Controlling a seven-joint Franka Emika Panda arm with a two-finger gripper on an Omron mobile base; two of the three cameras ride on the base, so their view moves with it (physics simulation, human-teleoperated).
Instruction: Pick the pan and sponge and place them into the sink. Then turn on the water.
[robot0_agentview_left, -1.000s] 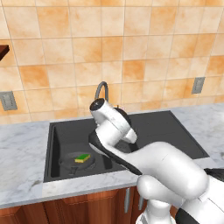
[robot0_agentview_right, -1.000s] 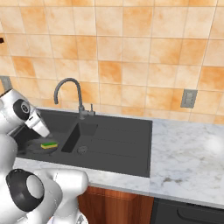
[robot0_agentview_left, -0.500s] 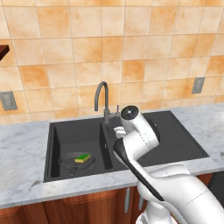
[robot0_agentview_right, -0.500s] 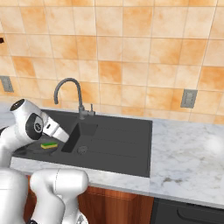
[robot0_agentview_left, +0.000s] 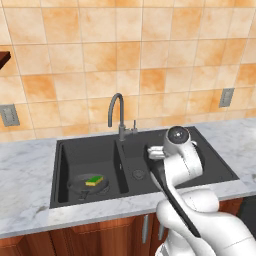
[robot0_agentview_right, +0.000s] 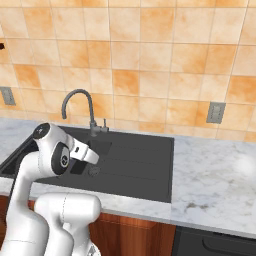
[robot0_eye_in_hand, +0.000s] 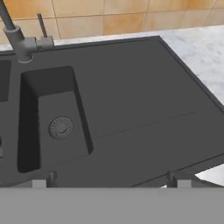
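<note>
Pan sits in the left basin of the sink, sponge resting on it. Gripper hovers over the near sink edge by the small middle basin, fingers spread wide, holding nothing. Faucet stands at the far rim.

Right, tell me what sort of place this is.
A rendered kitchen, by the look of it: a matte black double-basin sink with a grey gooseneck faucet, set in a grey marble counter below an orange tiled wall.

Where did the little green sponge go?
In the left base view, the sponge lies in the pan at the bottom of the sink's big left basin, left of the faucet.
</note>
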